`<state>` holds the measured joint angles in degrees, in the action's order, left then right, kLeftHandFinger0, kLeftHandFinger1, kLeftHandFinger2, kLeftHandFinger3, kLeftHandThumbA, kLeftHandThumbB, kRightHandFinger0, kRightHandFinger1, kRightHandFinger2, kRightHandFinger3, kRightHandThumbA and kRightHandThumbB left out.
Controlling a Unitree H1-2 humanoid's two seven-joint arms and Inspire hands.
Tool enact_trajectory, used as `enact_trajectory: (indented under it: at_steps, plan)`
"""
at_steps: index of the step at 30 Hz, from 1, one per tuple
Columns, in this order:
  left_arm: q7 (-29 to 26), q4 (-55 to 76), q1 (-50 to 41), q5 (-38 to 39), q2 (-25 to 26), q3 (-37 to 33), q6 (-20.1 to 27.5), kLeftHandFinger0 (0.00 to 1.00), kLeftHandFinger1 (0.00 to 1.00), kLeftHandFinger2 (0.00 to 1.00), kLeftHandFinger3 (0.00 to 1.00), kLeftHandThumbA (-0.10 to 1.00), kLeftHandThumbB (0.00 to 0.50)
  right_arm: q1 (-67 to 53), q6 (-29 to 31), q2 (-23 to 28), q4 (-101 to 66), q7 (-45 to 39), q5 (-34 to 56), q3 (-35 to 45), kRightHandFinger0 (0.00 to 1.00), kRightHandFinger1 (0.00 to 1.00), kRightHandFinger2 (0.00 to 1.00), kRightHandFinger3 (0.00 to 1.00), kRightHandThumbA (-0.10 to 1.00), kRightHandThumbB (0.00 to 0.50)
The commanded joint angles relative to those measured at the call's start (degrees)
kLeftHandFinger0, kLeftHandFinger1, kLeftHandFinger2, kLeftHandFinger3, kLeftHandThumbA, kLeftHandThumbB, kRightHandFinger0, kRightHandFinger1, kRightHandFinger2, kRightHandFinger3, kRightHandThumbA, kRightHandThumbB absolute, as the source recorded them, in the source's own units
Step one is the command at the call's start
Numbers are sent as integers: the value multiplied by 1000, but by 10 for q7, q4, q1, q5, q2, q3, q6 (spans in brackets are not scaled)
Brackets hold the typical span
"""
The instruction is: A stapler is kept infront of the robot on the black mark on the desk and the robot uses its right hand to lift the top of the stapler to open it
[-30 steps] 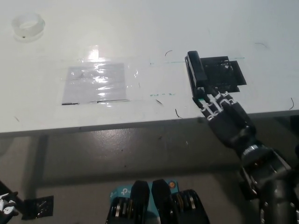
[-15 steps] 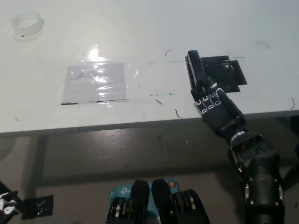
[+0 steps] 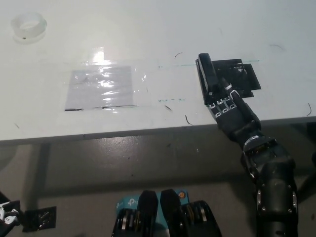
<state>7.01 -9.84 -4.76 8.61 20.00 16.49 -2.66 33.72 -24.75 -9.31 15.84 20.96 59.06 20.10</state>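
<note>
A black stapler (image 3: 207, 75) lies on the white desk (image 3: 148, 44), along the left edge of a black square mark (image 3: 238, 78). My black right hand (image 3: 229, 109) reaches in from the lower right, and its fingers (image 3: 220, 96) rest over the stapler's near end. The fingers are stretched forward and slightly apart; I cannot see any of them curled under the top. The stapler looks flat and unopened. Only a small white part of my left hand (image 3: 6, 213) shows at the bottom left corner, below the desk.
A roll of clear tape (image 3: 29, 27) sits at the far left of the desk. A shiny taped patch (image 3: 101, 88) lies at the desk's middle left. The desk's front edge (image 3: 123, 134) runs just below my right hand.
My right hand has moved forward along the desk, from just touching the stapler's near end to lying over it. The stapler has not moved.
</note>
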Motion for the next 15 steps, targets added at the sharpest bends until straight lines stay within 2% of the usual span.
enact_trajectory:
  at_steps: [1,3,5,8,10,15]
  plan:
    - [2,7,4,12,11,9,13,480,534,669,845,601,114,29,14,-14,-6,-2,-10,9,597,643,814,1000,1000,124]
    - [3,8,4,10,13,8,17,498,557,692,862,610,104,30,15,-17,-5,-2,-14,12,602,643,809,1000,1000,125]
    - [1,8,5,7,13,8,18,500,561,693,866,619,116,31,16,-17,-2,-5,-18,13,600,637,797,1000,1000,122]
    - [2,8,5,11,12,10,19,495,562,702,866,609,97,34,18,-18,4,0,-24,17,609,661,812,1000,1000,119]
    - [3,7,5,12,13,10,19,495,563,708,875,612,94,36,19,-20,9,10,-27,23,605,660,805,1000,1000,136]
    - [-2,14,4,11,10,12,10,493,556,697,872,604,98,42,28,-22,19,26,-45,32,675,741,867,1000,1000,155]
